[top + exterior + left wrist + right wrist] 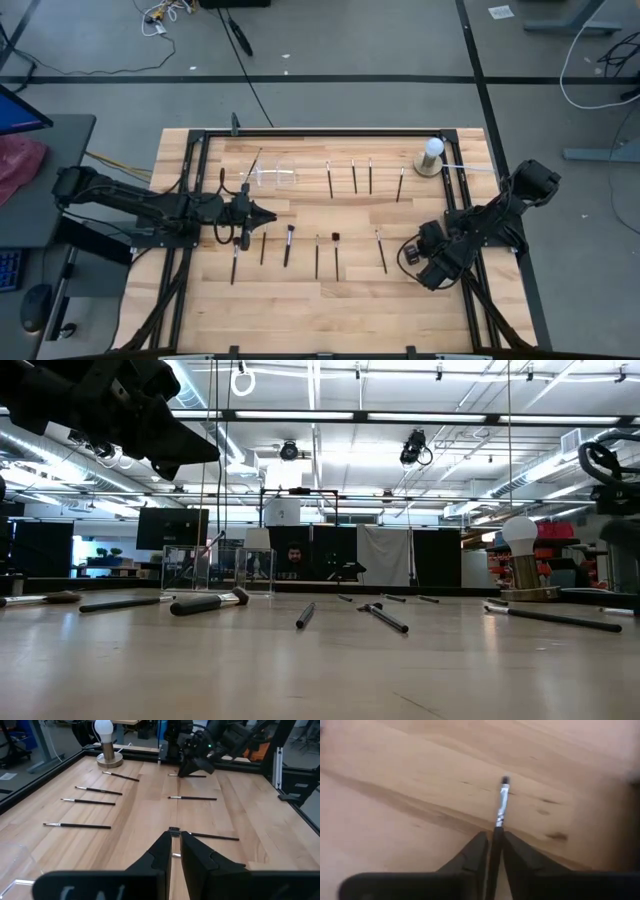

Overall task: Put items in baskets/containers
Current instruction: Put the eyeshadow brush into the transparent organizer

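Brushes [336, 254] lie in rows on the surface; right tool [492, 851] pinches one lengthwise, left tool [172, 854] (nearer the clear holder [274, 176]) is shut and empty.

Right wrist cam: right hand [492, 851] with both dark fingers [472, 855] closed in on a thin makeup brush [501, 807]. The dark handle sits in the narrow gap between the fingertips, pinched from both sides. The silver ferrule and small dark bristle tip stick out past the fingertips. Behind it is light wooden tabletop [410, 795] with grain streaks and a few small dark knots; a darker band of grain runs diagonally across. Can't tell whether the brush tip is touching the wood or lifted off it.
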